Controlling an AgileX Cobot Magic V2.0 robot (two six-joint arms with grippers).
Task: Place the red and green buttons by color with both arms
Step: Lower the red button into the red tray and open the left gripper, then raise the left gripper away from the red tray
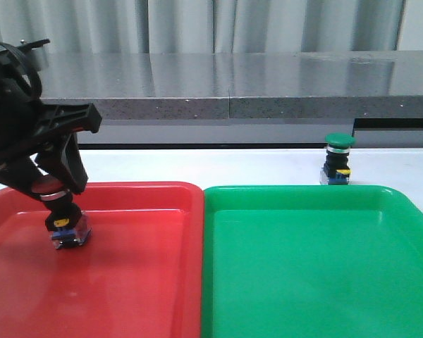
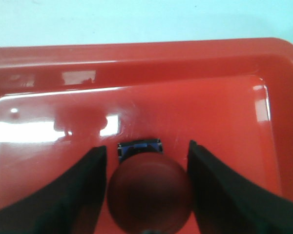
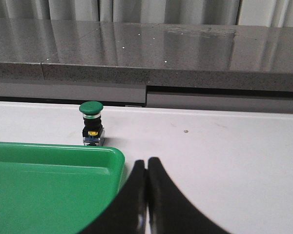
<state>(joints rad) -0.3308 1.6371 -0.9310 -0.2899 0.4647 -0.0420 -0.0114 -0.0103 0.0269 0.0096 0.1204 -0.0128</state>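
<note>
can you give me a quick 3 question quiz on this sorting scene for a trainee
1. True or false: the green button is already inside the green tray.
2. Which tray is the red button over? A) the red tray B) the green tray C) neither
3. Fill in: the right gripper has its fingers ____.

Key:
1. False. It stands upright on the white table, just behind the tray's far rim.
2. A. It sits between the left gripper fingers, which touch both sides of the cap.
3. Shut, holding nothing.

Red tray (image 1: 127,296) touches green tray (image 1: 303,282); white table (image 1: 218,165); grey ledge (image 1: 268,81).
</note>
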